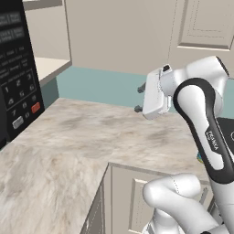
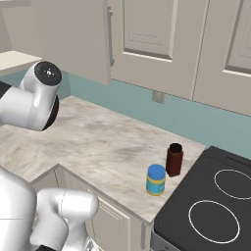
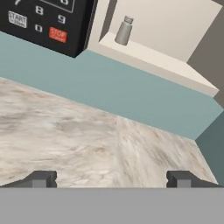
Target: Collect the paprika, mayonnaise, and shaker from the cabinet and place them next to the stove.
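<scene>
Wide-open, empty end effector [image 3: 112, 178] faces the shaker [image 3: 124, 30] on the cabinet [image 3: 166, 61] shelf: light, rigid, probably slippery; grip mid-body.

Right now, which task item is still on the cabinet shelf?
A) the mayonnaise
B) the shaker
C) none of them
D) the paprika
B: the shaker stands on the cabinet shelf, while the paprika and mayonnaise sit on the counter beside the stove.

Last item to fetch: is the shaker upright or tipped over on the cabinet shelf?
Upright. In the hand view the shaker stands on its base on the cabinet shelf, narrower top upward, beside the microwave.
</scene>
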You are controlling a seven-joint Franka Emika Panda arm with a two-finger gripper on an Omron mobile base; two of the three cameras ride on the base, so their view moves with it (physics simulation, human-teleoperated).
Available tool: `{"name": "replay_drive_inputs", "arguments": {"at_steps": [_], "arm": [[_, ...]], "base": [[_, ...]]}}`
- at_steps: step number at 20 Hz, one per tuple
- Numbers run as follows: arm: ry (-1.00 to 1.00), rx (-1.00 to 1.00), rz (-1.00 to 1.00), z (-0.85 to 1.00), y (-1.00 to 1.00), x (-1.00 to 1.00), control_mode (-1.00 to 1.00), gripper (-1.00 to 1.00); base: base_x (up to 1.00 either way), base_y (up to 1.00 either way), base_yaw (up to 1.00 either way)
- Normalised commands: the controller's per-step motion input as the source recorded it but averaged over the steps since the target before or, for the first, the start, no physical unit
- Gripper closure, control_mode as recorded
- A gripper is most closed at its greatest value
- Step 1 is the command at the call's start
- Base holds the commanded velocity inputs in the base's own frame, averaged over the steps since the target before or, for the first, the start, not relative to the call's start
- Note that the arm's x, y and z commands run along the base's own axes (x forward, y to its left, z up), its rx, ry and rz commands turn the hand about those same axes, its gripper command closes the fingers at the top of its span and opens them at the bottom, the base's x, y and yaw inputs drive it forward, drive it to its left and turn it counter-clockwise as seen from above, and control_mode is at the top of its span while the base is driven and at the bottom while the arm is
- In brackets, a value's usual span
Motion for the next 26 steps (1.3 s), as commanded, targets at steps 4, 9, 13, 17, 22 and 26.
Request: {"name": "replay_drive_inputs", "arguments": {"at_steps": [4, 9, 13, 17, 22, 26], "arm": [[0.00, 0.00, 0.00, 0.00, 0.01, 0.00, -1.00, -1.00], [0.00, 0.00, 0.00, 0.00, 0.00, 0.00, -1.00, -1.00], [0.00, 0.00, 0.00, 0.00, 0.05, 0.00, -1.00, -1.00], [0.00, 0.00, 0.00, 0.01, 0.28, 0.05, -1.00, -1.00], [0.00, 0.00, 0.00, 0.06, 0.38, 0.10, -1.00, -1.00], [0.00, 0.01, 0.00, 0.04, 0.18, 0.14, -1.00, -1.00]], "base": [[0.00, 0.00, 0.00], [0.00, 0.00, 0.00], [0.00, 0.00, 0.00], [0.00, 0.00, 0.00], [0.00, 0.00, 0.00], [0.00, 0.00, 0.00]]}}
